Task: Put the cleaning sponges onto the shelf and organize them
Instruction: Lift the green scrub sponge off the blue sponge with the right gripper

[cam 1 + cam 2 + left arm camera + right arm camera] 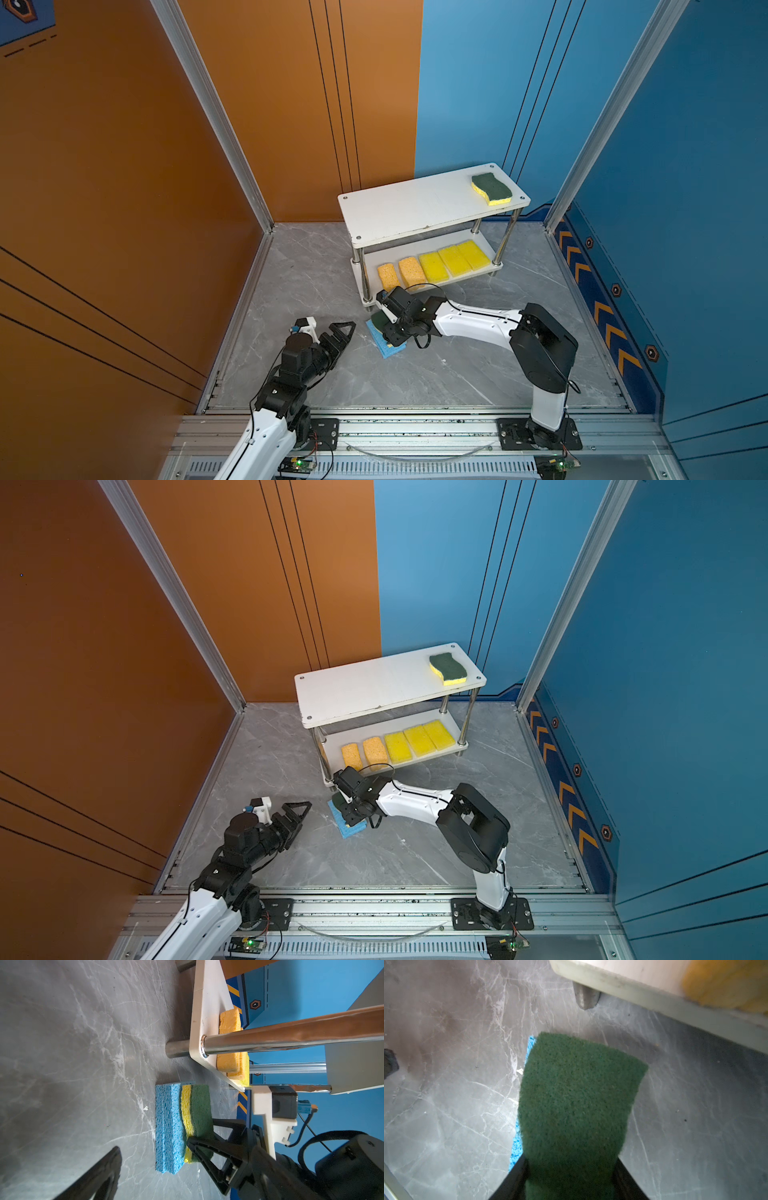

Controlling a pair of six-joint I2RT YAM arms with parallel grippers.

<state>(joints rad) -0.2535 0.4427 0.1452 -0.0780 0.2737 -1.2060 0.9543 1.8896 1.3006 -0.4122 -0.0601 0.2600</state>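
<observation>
The white two-tier shelf (407, 212) stands at the back. Its top board carries one green-topped sponge (491, 189) at the right end. Two orange sponges (388, 276) and three yellow sponges (455, 259) line the lower board. In front of the shelf's left front leg, two light blue sponges (168, 1126) are stacked on the floor. A second green-topped sponge (200, 1109) lies on them, and my right gripper (572, 1159) is shut on it. My left gripper (347, 332) hovers open just left of the stack, holding nothing.
The shelf's chrome front leg (366, 297) stands close behind the right gripper. Orange and blue walls with aluminium posts enclose the grey marble floor (457, 374). A metal rail (415, 428) runs along the front edge.
</observation>
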